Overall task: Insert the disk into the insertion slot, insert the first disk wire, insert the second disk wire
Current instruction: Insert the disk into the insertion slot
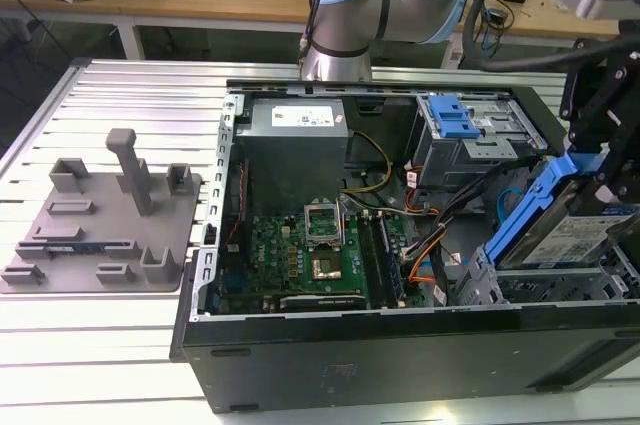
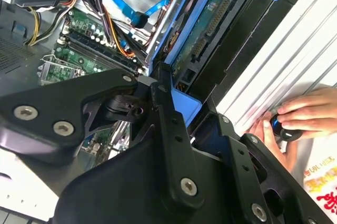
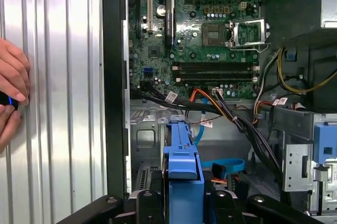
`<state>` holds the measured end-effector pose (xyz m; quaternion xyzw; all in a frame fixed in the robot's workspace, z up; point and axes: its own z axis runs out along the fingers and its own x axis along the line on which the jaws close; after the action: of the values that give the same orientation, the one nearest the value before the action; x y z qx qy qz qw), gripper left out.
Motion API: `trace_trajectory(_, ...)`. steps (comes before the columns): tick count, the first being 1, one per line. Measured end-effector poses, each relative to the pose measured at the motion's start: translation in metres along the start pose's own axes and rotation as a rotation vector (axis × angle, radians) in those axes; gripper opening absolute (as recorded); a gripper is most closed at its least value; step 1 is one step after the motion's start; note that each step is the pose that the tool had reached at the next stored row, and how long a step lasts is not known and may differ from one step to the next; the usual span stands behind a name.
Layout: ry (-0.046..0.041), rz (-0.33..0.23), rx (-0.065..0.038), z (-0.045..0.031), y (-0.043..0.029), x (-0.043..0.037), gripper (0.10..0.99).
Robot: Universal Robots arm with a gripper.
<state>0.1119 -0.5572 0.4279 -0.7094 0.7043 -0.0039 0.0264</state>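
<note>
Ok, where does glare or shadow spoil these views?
Exterior view: the table blows out white toward the bottom. First wrist view: glare streaks its ribs. Second wrist view: the end effector, gripping the disk, is a dark mass against the bright table.

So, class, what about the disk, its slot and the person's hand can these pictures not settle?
- The disk: its far end, exterior view, cut off by the edge and covered by the gripper.
- The insertion slot: its inside, exterior view, hidden behind the disk.
- The hand: what it holds, first wrist view, cut by the edge.
</note>
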Motion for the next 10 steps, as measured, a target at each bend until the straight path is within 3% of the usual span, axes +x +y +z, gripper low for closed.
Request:
trace_trajectory(8,0.0,0.001,0.0,0.0184,0.0008,0.0007,0.369)
trace_trajectory(10,0.0002,0.0,0.0,0.0194,0.0008,0.0008,0.439)
